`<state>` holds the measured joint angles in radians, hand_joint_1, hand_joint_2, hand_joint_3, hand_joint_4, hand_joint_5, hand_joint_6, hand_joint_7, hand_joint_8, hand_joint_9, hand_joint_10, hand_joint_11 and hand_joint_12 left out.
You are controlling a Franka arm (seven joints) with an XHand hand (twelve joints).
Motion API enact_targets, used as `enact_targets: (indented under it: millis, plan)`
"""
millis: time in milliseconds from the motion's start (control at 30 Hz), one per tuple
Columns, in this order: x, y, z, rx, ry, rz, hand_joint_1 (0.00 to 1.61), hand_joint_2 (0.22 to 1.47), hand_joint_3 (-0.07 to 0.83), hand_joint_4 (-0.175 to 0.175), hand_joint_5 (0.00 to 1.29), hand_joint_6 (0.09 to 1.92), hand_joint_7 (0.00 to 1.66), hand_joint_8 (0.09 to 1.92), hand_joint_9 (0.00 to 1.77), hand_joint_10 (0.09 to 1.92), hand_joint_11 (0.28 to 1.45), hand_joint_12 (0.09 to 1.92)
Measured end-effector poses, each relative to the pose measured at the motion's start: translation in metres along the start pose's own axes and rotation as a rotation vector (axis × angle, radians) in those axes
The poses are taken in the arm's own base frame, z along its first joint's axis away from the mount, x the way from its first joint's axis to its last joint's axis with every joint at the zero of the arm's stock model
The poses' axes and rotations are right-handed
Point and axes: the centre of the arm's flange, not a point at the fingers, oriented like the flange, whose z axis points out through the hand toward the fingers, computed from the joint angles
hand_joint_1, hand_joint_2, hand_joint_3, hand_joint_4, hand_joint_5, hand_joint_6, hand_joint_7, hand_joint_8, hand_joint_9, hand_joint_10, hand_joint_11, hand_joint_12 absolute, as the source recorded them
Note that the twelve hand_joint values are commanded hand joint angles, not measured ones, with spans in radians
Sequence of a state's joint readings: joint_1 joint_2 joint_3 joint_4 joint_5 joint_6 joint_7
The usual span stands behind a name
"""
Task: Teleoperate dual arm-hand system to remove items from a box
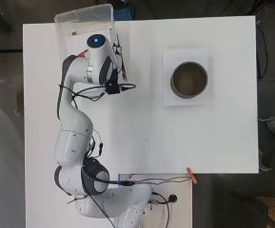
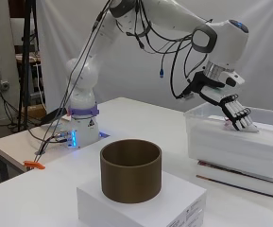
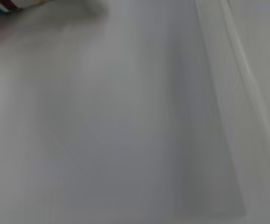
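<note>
We see hand [image 2: 237, 116] reaching down into clear plastic box [image 1: 80, 21] at table's far left corner. Fingers [image 2: 243, 122] fairly straight, angled downward, touching white surface inside box; whether they hold anything, we cannot tell. Brown cylindrical container [image 1: 189, 80] stands on white box [image 1: 168, 97] near table's right edge, well apart.

A white curtain [image 2: 268, 56] hangs behind the white table [image 2: 126, 118]; a dark floor [image 1: 222, 204] lies at 5 o'clock.
</note>
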<state>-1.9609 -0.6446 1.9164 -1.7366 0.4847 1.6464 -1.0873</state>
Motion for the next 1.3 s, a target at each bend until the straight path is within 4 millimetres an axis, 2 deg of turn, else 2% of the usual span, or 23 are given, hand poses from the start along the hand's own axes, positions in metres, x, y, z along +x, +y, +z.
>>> enact_targets:
  millis: [133,200,267,333,400,433,500,567,633,733,833,867,900,933,1033,1133,1300]
  plan:
    - [-0.003,0.004,-0.012,-0.039,0.038,0.010,0.02,0.89,-0.004,0.125,0.37,0.09,0.40,0.09,0.47,0.09,0.45,0.09]
    - [-0.006,-0.008,-0.032,-0.085,0.079,0.003,0.01,0.88,-0.003,0.125,0.37,0.09,0.41,0.09,0.47,0.09,0.45,0.09]
    - [-0.012,-0.023,-0.062,-0.139,0.129,-0.004,0.05,0.83,-0.020,0.134,0.36,0.09,0.40,0.09,0.47,0.09,0.43,0.09]
    - [-0.033,-0.035,-0.096,-0.153,0.194,0.016,0.08,0.80,-0.027,0.144,0.35,0.09,0.40,0.09,0.47,0.09,0.43,0.09]
    - [-0.057,-0.042,-0.120,-0.142,0.240,0.041,0.10,0.79,-0.028,0.151,0.34,0.09,0.41,0.09,0.48,0.09,0.42,0.09]
    - [-0.063,-0.050,-0.128,-0.136,0.260,0.039,0.10,0.79,-0.026,0.153,0.34,0.09,0.41,0.09,0.48,0.09,0.42,0.09]
    - [-0.060,-0.071,-0.132,-0.118,0.272,0.005,0.08,0.80,-0.015,0.157,0.34,0.09,0.39,0.09,0.48,0.09,0.43,0.09]
    - [-0.048,-0.089,-0.128,-0.107,0.249,-0.030,0.08,0.82,-0.006,0.158,0.35,0.09,0.39,0.09,0.48,0.09,0.43,0.09]
    - [-0.042,-0.088,-0.115,-0.095,0.220,-0.027,0.09,0.83,0.000,0.158,0.35,0.09,0.39,0.09,0.48,0.09,0.43,0.09]
    - [-0.041,-0.064,-0.089,-0.070,0.176,0.018,0.11,0.84,0.005,0.151,0.36,0.09,0.39,0.09,0.49,0.09,0.43,0.09]
    - [-0.036,-0.037,-0.064,-0.040,0.123,0.048,0.11,0.86,0.008,0.147,0.35,0.09,0.33,0.09,0.44,0.09,0.43,0.09]
    - [-0.032,-0.029,-0.056,-0.030,0.099,0.050,0.11,0.86,0.010,0.144,0.34,0.09,0.33,0.09,0.43,0.09,0.42,0.09]
    - [-0.019,-0.018,-0.038,-0.014,0.049,0.039,0.10,0.87,0.011,0.141,0.33,0.09,0.33,0.09,0.42,0.09,0.42,0.09]
    - [-0.010,-0.016,-0.030,-0.009,0.025,0.025,0.10,0.87,0.011,0.139,0.32,0.09,0.32,0.09,0.42,0.09,0.42,0.09]
    - [0.011,-0.015,-0.022,-0.014,-0.006,-0.002,0.09,0.88,0.012,0.138,0.32,0.09,0.33,0.09,0.43,0.09,0.43,0.09]
    - [0.038,-0.024,-0.013,-0.019,-0.033,-0.038,0.10,0.88,0.011,0.134,0.30,0.09,0.33,0.09,0.42,0.09,0.43,0.09]
    - [0.063,-0.038,0.002,-0.016,-0.056,-0.080,0.09,0.90,0.013,0.117,0.32,0.09,0.37,0.09,0.44,0.09,0.43,0.09]
